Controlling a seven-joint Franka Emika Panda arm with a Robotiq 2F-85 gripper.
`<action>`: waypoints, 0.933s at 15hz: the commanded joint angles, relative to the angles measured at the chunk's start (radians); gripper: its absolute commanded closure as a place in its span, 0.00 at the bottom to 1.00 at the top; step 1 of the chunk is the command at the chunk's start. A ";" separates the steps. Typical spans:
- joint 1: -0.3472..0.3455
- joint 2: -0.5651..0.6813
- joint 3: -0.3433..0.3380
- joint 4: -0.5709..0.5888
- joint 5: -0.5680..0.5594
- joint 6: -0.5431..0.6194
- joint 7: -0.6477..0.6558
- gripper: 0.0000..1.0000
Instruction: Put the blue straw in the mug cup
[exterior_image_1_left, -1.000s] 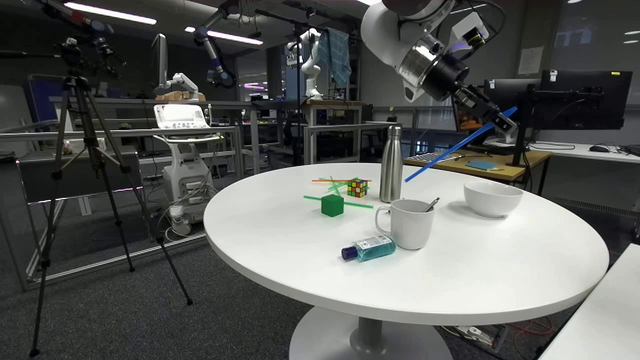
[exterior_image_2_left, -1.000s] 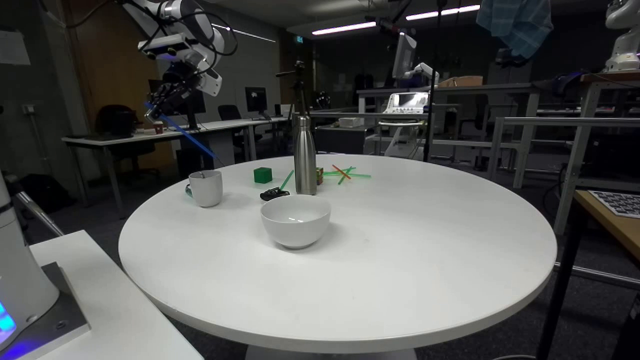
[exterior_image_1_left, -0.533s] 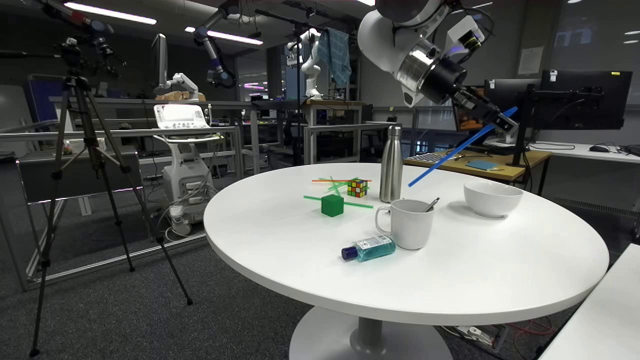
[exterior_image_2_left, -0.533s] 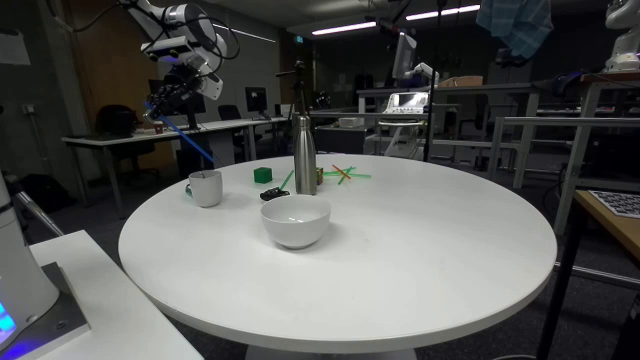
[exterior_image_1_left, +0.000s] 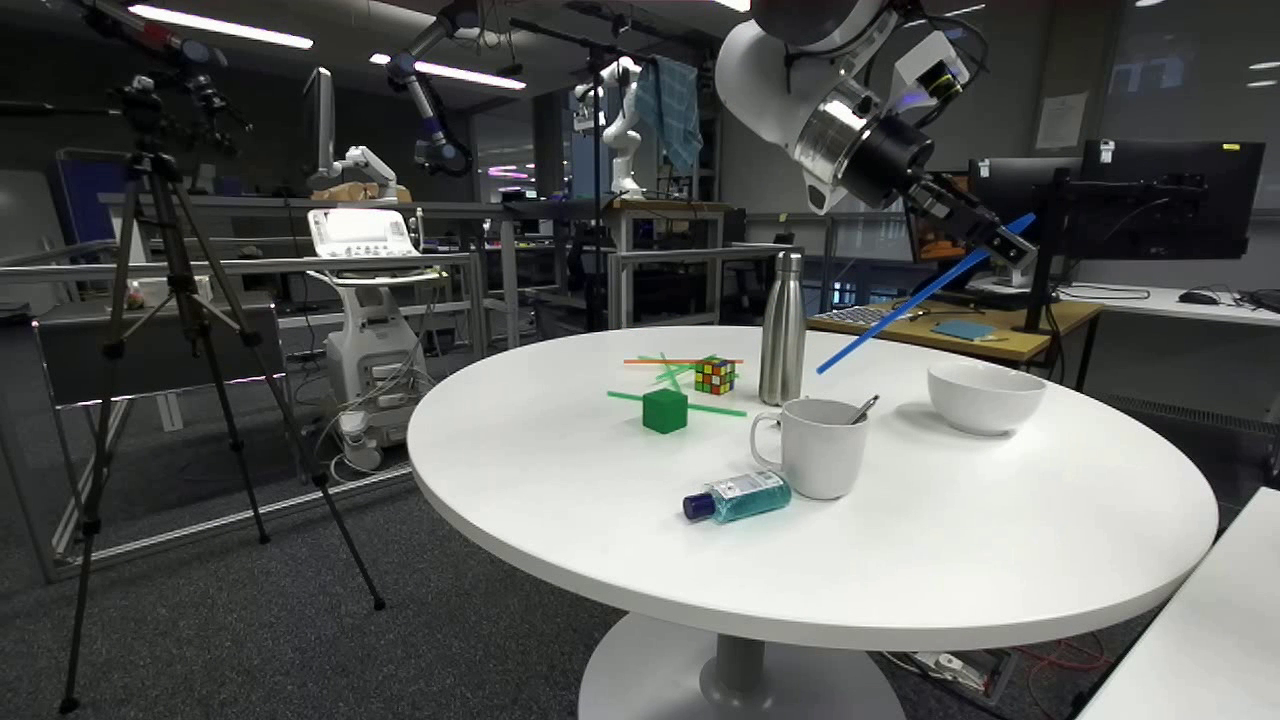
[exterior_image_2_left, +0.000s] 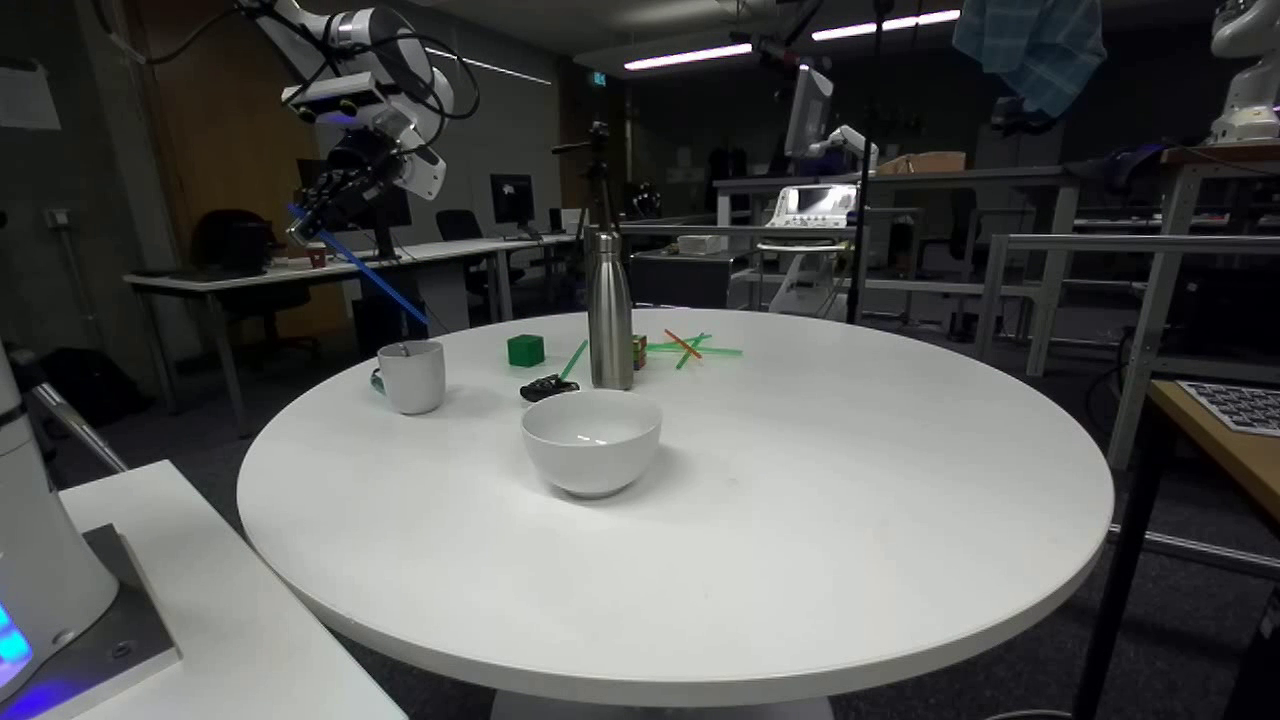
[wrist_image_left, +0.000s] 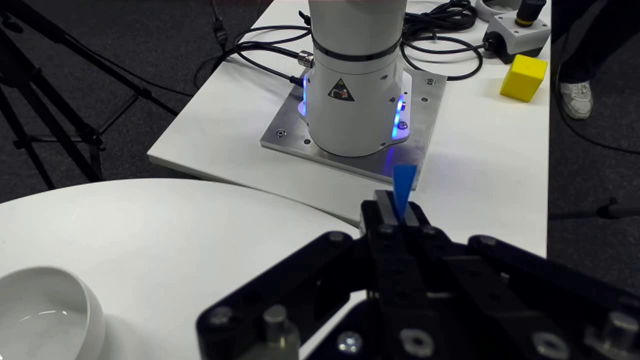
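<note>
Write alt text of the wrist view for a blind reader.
The black gripper clamps a thin blue straw, the white cylindrical robot base beyond. A round white bowl is cropped at lower left; a yellow cube sits upper right.

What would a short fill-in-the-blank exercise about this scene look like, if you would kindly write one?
The gripper holds a straw whose colour is ____.
In both exterior views, the straw's lower end appears ____ (above/below) the rim of the mug cup.
In the wrist view, the cube near the robot base is ____ in colour.

Missing words: blue; above; yellow.
</note>
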 joint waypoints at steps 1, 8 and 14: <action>-0.003 0.001 0.003 0.002 0.000 -0.002 0.001 0.99; -0.003 0.001 0.003 0.002 0.000 -0.002 0.001 0.99; -0.002 0.005 0.004 0.004 0.001 -0.012 0.002 1.00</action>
